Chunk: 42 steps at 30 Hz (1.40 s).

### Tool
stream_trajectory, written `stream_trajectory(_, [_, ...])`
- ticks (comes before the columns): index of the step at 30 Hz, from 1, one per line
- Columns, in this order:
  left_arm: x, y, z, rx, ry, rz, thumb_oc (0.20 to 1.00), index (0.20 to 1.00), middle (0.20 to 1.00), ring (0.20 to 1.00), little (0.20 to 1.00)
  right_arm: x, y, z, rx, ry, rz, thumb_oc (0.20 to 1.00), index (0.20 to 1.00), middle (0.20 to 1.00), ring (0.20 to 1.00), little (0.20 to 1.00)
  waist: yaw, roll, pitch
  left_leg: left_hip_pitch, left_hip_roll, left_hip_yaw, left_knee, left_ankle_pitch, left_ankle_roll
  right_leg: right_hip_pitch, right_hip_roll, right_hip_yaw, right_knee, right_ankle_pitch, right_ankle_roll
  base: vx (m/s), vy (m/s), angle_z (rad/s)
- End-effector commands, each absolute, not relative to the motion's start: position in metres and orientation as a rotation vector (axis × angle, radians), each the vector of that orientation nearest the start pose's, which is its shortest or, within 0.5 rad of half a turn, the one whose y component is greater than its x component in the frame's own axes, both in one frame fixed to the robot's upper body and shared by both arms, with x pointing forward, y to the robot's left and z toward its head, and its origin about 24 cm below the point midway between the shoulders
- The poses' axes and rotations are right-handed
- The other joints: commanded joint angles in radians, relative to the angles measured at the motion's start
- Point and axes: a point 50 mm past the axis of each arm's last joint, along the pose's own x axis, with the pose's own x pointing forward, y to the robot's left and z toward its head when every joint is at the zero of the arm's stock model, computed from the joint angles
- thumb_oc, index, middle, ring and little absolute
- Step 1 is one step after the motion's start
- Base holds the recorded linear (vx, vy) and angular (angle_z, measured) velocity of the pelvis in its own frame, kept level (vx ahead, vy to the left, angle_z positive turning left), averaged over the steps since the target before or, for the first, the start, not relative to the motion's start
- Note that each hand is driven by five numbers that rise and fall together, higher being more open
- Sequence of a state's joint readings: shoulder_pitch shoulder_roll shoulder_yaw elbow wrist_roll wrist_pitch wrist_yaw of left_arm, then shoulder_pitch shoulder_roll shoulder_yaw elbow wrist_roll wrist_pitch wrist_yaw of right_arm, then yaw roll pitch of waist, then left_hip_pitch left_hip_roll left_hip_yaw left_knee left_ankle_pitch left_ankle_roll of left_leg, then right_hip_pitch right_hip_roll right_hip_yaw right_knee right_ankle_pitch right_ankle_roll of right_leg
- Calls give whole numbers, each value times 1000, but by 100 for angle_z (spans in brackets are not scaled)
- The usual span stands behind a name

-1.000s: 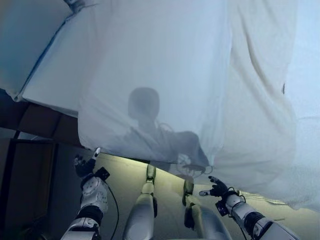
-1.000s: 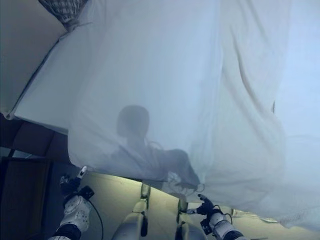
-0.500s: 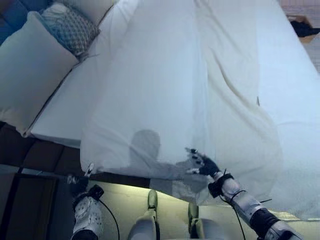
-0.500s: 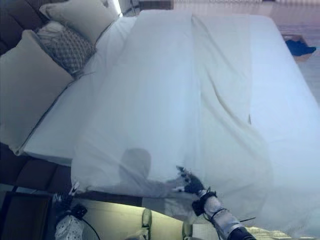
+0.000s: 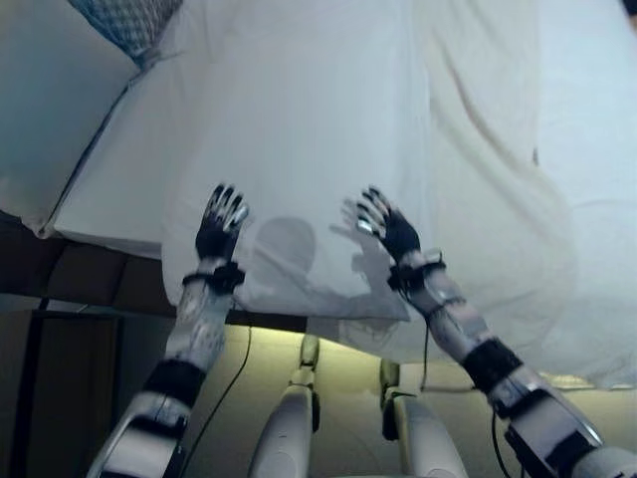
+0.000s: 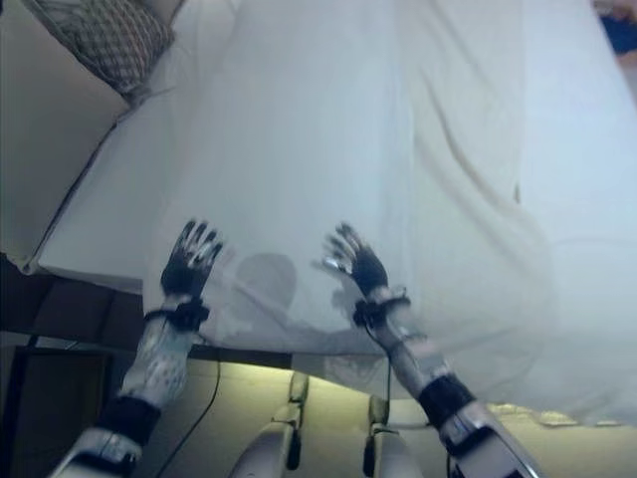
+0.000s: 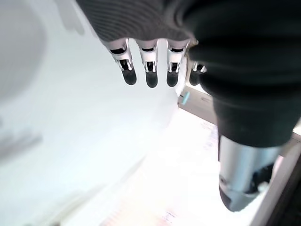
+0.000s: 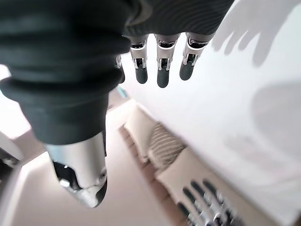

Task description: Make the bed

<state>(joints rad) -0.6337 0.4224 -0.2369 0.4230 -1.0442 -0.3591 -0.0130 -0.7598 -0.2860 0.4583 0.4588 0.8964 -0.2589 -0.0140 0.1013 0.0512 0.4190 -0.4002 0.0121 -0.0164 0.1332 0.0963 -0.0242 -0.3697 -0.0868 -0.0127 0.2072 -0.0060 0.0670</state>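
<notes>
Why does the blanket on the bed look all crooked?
The white blanket lies askew: its near edge hangs over the mattress side, and a long fold runs down it on the right. The left side of the mattress stays uncovered.

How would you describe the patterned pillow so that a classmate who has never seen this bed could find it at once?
Start at the white bed and go to its head end, where the pillows lie. The patterned pillow is wedged beside a large plain cream pillow. It alone has a grey criss-cross weave; everything around it is plain.
</notes>
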Motion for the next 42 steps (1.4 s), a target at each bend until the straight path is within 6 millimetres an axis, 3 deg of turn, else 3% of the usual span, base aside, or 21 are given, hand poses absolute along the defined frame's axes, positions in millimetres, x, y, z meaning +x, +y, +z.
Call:
stream_trajectory(1, [365, 183, 233, -564, -617, -213, 1000, 1000, 1000, 1000, 1000, 369, -66, 225, 554, -455, 452, 1000, 1000, 1000, 1000, 1000, 17, -64, 4, -62, -13, 13, 27, -14, -34, 116, -95, -27, -41, -9, 92, 82, 136, -13])
stream_trajectory(6, [375, 170, 272, -582, -679, -245, 1000, 1000, 1000, 1000, 1000, 379, -54, 258, 633, -482, 460, 1000, 1000, 1000, 1000, 1000, 35, -80, 47, -114, -24, 17, 68, -47, -19, 62, -107, -64, -20, 25, 93, 71, 138, -7])
stream_trajectory(10, [383, 165, 305, -629, -725, -228, 1000, 1000, 1000, 1000, 1000, 388, -48, 290, 645, -495, 444, 1000, 1000, 1000, 1000, 1000, 41, -106, 76, -173, -21, 22, 40, -55, -28, -17, -74, -107, -156, 103, 102, 42, 49, -8])
stream_trajectory(14, [390, 163, 325, -602, -729, -168, 1000, 1000, 1000, 1000, 1000, 400, -57, 299, 638, -463, 349, 1000, 1000, 1000, 1000, 1000, 40, -109, 101, -262, -33, 15, 42, -25, -33, -114, -50, -106, -160, 122, 98, 17, 15, -5])
stream_trajectory(17, [396, 166, 323, -575, -697, -119, 1000, 1000, 1000, 1000, 1000, 407, -70, 301, 622, -444, 286, 1000, 1000, 1000, 1000, 1000, 33, -110, 101, -291, -36, 7, 21, -10, -42, -138, -40, -102, -181, 138, 95, 38, -43, 12])
stream_trajectory(23, [413, 183, 295, -481, -532, 58, 1000, 1000, 1000, 1000, 1000, 422, -95, 276, 579, -326, 92, 1000, 1000, 1000, 1000, 1000, 15, -113, 101, -403, -32, -9, -6, 12, -58, -229, -40, -136, -218, 159, 93, 30, -45, 13])
stream_trajectory(24, [415, 192, 279, -456, -486, 128, 1000, 1000, 1000, 1000, 1000, 425, -108, 259, 570, -282, 4, 1000, 1000, 1000, 1000, 1000, 12, -115, 101, -434, -36, -15, 3, 8, -55, -257, -41, -144, -216, 159, 91, 25, -4, 9])
stream_trajectory(26, [415, 196, 270, -458, -459, 155, 1000, 1000, 1000, 1000, 1000, 426, -115, 250, 561, -260, -38, 1000, 1000, 1000, 1000, 1000, 9, -115, 101, -445, -38, -17, 9, 5, -53, -266, -40, -145, -212, 155, 90, 13, -4, 2])
stream_trajectory(28, [415, 208, 237, -451, -373, 228, 1000, 1000, 1000, 1000, 1000, 427, -136, 216, 504, -177, -142, 1000, 1000, 1000, 1000, 1000, 1, -111, 101, -467, -46, -18, 38, -10, -46, -285, -41, -143, -186, 139, 85, 0, 0, 0])
stream_trajectory(29, [415, 208, 238, -451, -376, 227, 1000, 1000, 1000, 1000, 1000, 427, -136, 217, 504, -179, -141, 1000, 1000, 1000, 1000, 1000, 0, -110, 101, -474, -47, -19, 39, -2, -45, -292, -42, -143, -185, 143, 85, 0, 0, 0])
stream_trajectory(30, [413, 218, 208, -461, -300, 294, 1000, 1000, 1000, 1000, 1000, 424, -150, 184, 509, -104, -218, 1000, 1000, 1000, 1000, 1000, -5, -106, 101, -472, -49, -19, 48, -15, -41, -297, -41, -140, -157, 120, 78, 0, 0, 0])
stream_trajectory(31, [413, 218, 207, -461, -298, 295, 1000, 1000, 1000, 1000, 1000, 424, -150, 183, 508, -102, -219, 1000, 1000, 1000, 1000, 1000, -5, -106, 101, -470, -49, -19, 49, -15, -40, -295, -42, -140, -155, 118, 78, 33, -6, 2])
stream_trajectory(33, [408, 229, 182, -466, -241, 357, 1000, 1000, 1000, 1000, 1000, 418, -160, 156, 557, -51, -280, 1000, 1000, 1000, 1000, 1000, -14, -104, 101, -469, -50, -20, 42, -8, -36, -306, -41, -137, -137, 110, 75, 0, 0, 0])
stream_trajectory(34, [401, 239, 159, -454, -186, 407, 1000, 1000, 1000, 1000, 1000, 409, -176, 126, 624, 6, -362, 1000, 1000, 1000, 1000, 1000, -21, -101, 101, -456, -49, -22, 37, -14, -36, -304, -42, -136, -122, 95, 74, 0, 0, 0])
stream_trajectory(35, [401, 238, 159, -454, -187, 407, 1000, 1000, 1000, 1000, 1000, 409, -176, 126, 625, 4, -361, 1000, 1000, 1000, 1000, 1000, -22, -101, 101, -460, -49, -22, 36, -7, -35, -308, -43, -137, -121, 100, 73, -7, 0, 5])
stream_trajectory(36, [397, 244, 146, -452, -163, 432, 1000, 1000, 1000, 1000, 1000, 402, -185, 107, 646, 43, -407, 1000, 1000, 1000, 1000, 1000, -26, -100, 101, -456, -50, -23, 35, -7, -35, -309, -43, -137, -113, 93, 73, -23, -16, 6])
stream_trajectory(37, [386, 254, 119, -445, -101, 486, 1000, 1000, 1000, 1000, 1000, 387, -199, 73, 660, 120, -491, 1000, 1000, 1000, 1000, 1000, -29, -100, 101, -438, -48, -19, 34, -15, -34, -303, -43, -143, -97, 79, 74, -23, -16, 6])
stream_trajectory(38, [386, 254, 119, -445, -103, 486, 1000, 1000, 1000, 1000, 1000, 387, -199, 73, 660, 118, -490, 1000, 1000, 1000, 1000, 1000, -30, -100, 101, -442, -48, -19, 33, -8, -33, -307, -43, -143, -97, 84, 73, -38, -82, 3])
stream_trajectory(39, [372, 259, 88, -482, -39, 532, 1000, 1000, 1000, 1000, 1000, 365, -218, 38, 633, 199, -570, 1000, 1000, 1000, 1000, 1000, -33, -96, 101, -417, -46, -19, 34, -14, -33, -298, -41, -139, -65, 59, 68, -50, -64, -1])
stream_trajectory(40, [372, 259, 88, -483, -40, 531, 1000, 1000, 1000, 1000, 1000, 365, -218, 38, 632, 197, -570, 1000, 1000, 1000, 1000, 1000, -33, -95, 101, -421, -46, -19, 33, -7, -33, -302, -42, -140, -63, 63, 67, -62, -118, -2])
stream_trajectory(42, [353, 266, 56, -514, 12, 577, 1000, 1000, 1000, 1000, 1000, 342, -229, 7, 610, 262, -617, 1000, 1000, 1000, 1000, 1000, -38, -90, 101, -376, -36, -22, 36, -11, -37, -288, -39, -140, -11, 26, 58, -63, -67, -4])
